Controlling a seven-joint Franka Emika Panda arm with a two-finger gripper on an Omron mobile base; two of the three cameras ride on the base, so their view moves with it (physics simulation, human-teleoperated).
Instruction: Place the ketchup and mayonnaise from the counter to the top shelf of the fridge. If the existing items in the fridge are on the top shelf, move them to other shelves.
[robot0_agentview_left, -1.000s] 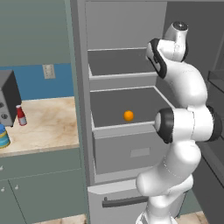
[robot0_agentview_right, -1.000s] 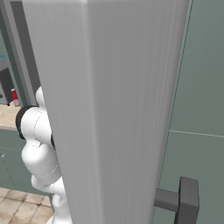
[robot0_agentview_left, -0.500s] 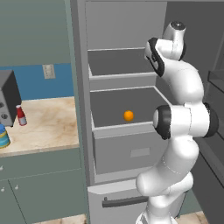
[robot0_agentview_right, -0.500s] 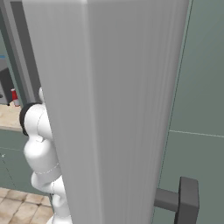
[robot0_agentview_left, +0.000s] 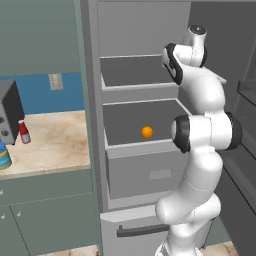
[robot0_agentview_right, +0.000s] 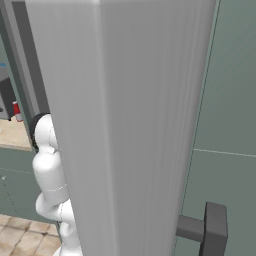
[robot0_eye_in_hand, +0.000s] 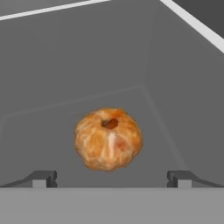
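My gripper (robot0_eye_in_hand: 111, 179) is open inside the fridge (robot0_agentview_left: 92, 100), over the top shelf (robot0_agentview_left: 135, 75). A brownish-orange lump (robot0_eye_in_hand: 108, 138) lies on the shelf floor just ahead, between the two fingertips (robot0_eye_in_hand: 43, 178) and touching neither. A bright orange fruit (robot0_agentview_left: 146, 132) sits on the shelf below. The ketchup (robot0_agentview_left: 23, 131) stands on the counter (robot0_agentview_left: 55, 145) at the left, with the blue-lidded mayonnaise (robot0_agentview_left: 4, 156) near the counter's front edge. The ketchup (robot0_agentview_right: 16, 110) also peeks past the door in the right base view.
The open fridge door (robot0_agentview_right: 140, 125) stands close on the right and blocks most of the right base view. A dark appliance (robot0_agentview_left: 10, 110) sits on the counter behind the ketchup. Below the shelves is a grey drawer (robot0_agentview_left: 145, 172).
The arm's elbow has eased slightly to the left. The jaws stay open and the fruit, bottle and jar have not moved.
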